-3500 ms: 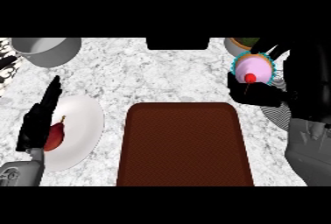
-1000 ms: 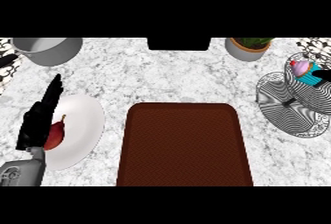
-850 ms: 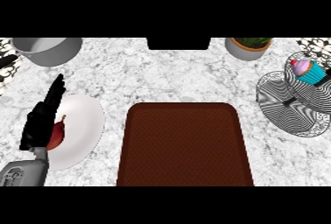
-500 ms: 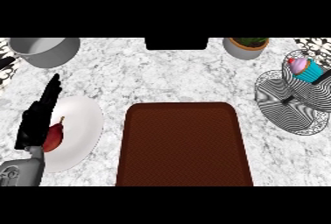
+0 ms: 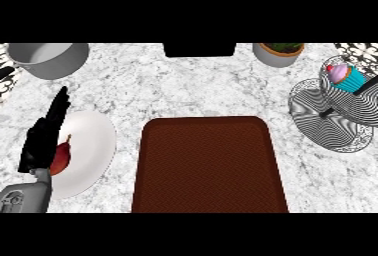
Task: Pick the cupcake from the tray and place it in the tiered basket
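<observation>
One cupcake (image 5: 344, 76) sits in one basket (image 5: 332, 120), beside one tray (image 5: 209, 165). Left hand (image 5: 44, 135) rests fingers straight; right hand has withdrawn from view.

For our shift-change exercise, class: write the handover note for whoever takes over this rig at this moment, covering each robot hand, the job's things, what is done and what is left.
Left robot hand: open, fingers straight, resting over the white plate beside a red fruit at the counter's left.
Right robot hand: not in view.
Cupcake: lying tilted in the upper tier of the tiered basket, at the right edge.
Tray: in the centre, nothing on it.
Done: cupcake is off the tray and in the basket.
Left: nothing obvious; perhaps check the cupcake sits steady.
</observation>
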Robot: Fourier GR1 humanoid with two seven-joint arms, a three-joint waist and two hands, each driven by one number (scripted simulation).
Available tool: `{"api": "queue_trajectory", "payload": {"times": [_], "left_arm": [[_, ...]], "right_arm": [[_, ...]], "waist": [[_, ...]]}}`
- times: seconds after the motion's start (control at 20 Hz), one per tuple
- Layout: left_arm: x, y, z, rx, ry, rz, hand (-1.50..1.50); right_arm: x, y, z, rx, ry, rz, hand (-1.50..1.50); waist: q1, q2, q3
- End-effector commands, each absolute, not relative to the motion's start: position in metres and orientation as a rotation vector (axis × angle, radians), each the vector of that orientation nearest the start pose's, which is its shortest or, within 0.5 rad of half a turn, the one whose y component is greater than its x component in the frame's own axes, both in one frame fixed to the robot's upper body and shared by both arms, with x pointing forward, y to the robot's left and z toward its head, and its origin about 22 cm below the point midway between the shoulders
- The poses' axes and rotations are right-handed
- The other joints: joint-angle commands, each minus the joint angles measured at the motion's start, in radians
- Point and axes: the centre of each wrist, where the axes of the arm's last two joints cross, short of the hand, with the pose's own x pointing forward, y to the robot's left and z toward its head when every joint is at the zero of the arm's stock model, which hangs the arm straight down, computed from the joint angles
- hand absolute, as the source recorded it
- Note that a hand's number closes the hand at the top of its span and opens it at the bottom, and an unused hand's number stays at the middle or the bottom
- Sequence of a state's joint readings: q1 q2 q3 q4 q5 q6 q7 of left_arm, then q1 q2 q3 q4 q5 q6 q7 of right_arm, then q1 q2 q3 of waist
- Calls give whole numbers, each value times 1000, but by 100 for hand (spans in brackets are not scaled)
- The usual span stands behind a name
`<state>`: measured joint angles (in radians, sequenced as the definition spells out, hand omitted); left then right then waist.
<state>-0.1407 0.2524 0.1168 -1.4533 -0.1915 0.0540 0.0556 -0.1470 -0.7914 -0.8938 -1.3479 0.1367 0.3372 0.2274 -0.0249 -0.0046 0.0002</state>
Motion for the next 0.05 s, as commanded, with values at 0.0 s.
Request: {"api": "queue_trajectory", "payload": {"times": [0.0], "left_arm": [[276,293,45,442,-1526,-209,0]], "right_arm": [[120,-573,200,-962,-1393,-49,-150]], "waist": [[4,-1,1]]}}
